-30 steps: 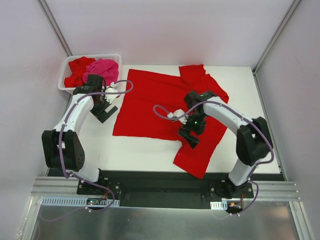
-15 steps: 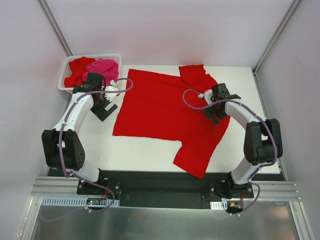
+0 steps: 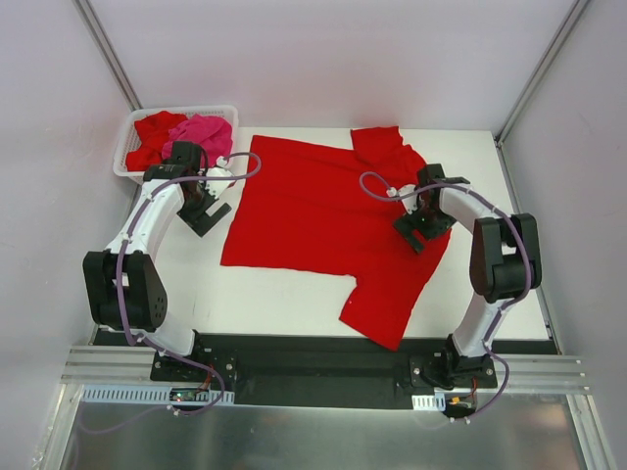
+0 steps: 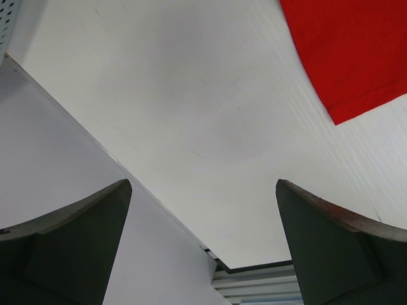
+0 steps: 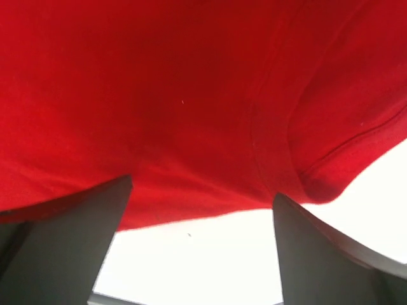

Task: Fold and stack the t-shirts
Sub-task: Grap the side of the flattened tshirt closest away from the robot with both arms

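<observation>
A bright red t-shirt [image 3: 304, 206] lies spread across the white table, one sleeve [image 3: 387, 294] reaching toward the near edge. My right gripper [image 3: 413, 233] hovers open over the shirt's right side. In the right wrist view the red cloth [image 5: 191, 95] fills the upper part, and the gripper [image 5: 203, 187] has nothing between its fingers. My left gripper [image 3: 206, 220] stands open over bare table just left of the shirt. The left wrist view shows its gripper [image 4: 203, 184] empty and a corner of the red shirt [image 4: 356, 57] at the top right.
A white lattice basket [image 3: 186, 108] sits at the table's back left corner, holding a crumpled hot pink t-shirt [image 3: 206, 132] and a red one [image 3: 152, 132]. Grey walls close in the table on three sides. The black rail [image 3: 313, 367] with the arm bases runs along the near edge.
My right arm swung from the shirt's middle out to its right side, and its gripper stayed open. The left arm and the shirt have not moved.
</observation>
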